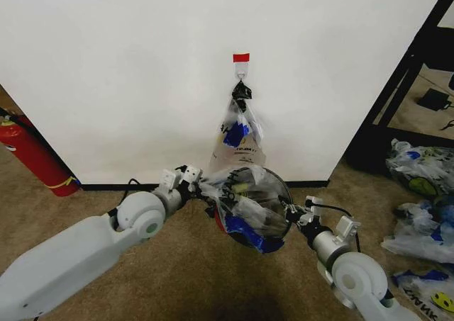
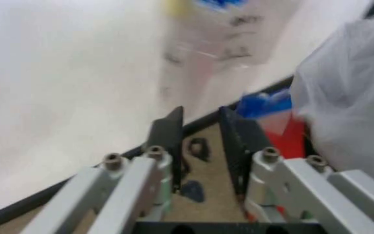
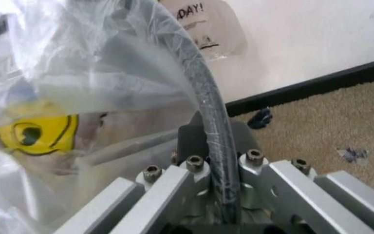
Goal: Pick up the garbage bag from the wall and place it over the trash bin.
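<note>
The bag [image 1: 248,211] is lying draped across the mouth of the bin [image 1: 280,186], which is sitting on the carpet just before the wall [image 1: 142,73]. The right pincer [image 1: 296,215] is clamping the bin's rim with plastic over it, on the bin's right side. The left pincer [image 1: 193,183] is hanging at the bag's left edge, its fingers [image 2: 167,141] standing a little apart with nothing between them. A bundle [image 1: 240,133] is hanging from the hook [image 1: 242,71] behind.

Left claw [image 1: 193,181] parted; right claw [image 1: 296,213] clamped shut.
</note>
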You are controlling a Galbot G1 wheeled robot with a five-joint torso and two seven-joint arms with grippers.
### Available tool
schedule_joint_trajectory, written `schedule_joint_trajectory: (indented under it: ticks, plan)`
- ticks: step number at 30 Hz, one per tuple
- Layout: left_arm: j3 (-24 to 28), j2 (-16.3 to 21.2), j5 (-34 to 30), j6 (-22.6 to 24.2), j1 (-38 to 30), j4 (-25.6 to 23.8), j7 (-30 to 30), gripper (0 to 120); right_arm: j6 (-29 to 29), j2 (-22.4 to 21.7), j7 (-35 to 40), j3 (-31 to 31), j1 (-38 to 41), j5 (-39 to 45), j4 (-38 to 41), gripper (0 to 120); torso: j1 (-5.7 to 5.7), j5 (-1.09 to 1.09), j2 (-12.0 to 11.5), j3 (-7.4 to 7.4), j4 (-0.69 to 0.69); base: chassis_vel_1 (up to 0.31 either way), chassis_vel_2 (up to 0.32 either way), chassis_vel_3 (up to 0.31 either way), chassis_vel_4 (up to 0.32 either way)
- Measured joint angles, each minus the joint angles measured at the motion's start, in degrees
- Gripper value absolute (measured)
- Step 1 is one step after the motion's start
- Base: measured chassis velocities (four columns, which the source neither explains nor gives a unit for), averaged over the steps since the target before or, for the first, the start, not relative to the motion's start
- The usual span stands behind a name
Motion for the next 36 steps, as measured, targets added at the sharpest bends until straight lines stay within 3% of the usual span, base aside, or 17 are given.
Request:
schedule_joint_trajectory:
  ticks: [6,10,12,15,22,29,36]
  plan:
    - [-7.7,3.1,1.9,1.1,8.8,-2.8,1.3,48,-0.3,0.5,1.1,-0.8,1.3,0.4,-1.5,0,0.0,-0.01,0.0,0.0,0.0,0.0,0.0,0.0,0.0]
    - [-11.2,3.1,3.5,0.8,13.5,-4.3,-0.2,59,-0.5,0.6,1.8,-0.8,1.7,0.8,-1.6,0,0.0,-0.02,0.0,0.01,0.0,0.0,0.0,0.0,0.0]
    - [-13.9,2.1,3.7,-0.3,17.2,-7.1,-3.3,66,-0.6,0.6,2.2,-0.2,2.0,1.1,-2.0,0,0.0,-0.01,0.0,0.0,0.01,0.0,0.0,0.0,0.0]
    - [-15.5,-1.4,-0.3,-3.1,23.0,-15.3,-10.1,81,-0.4,1.2,3.5,1.1,2.5,1.6,-3.1,0,0.0,-0.01,0.0,0.0,-0.02,0.0,0.0,0.0,0.0]
    - [-11.9,-6.0,-7.0,-4.5,30.3,-23.8,-13.9,100,0.6,2.6,7.6,2.8,2.6,1.7,-3.2,0,0.0,0.01,0.0,0.0,0.0,0.0,0.0,0.0,0.0]
    - [-7.4,-10.8,-13.7,-4.6,28.9,-24.0,-14.5,100,0.8,3.4,8.5,2.3,2.0,0.7,-2.3,0,0.0,0.0,0.0,0.0,-0.02,0.0,0.0,0.0,0.0]
    - [-6.6,-12.8,-18.9,-8.7,29.1,-23.6,-12.8,100,0.7,3.7,8.3,2.5,1.0,-0.2,-1.5,0,0.0,0.0,0.0,0.0,-0.01,0.0,0.0,0.0,0.0]
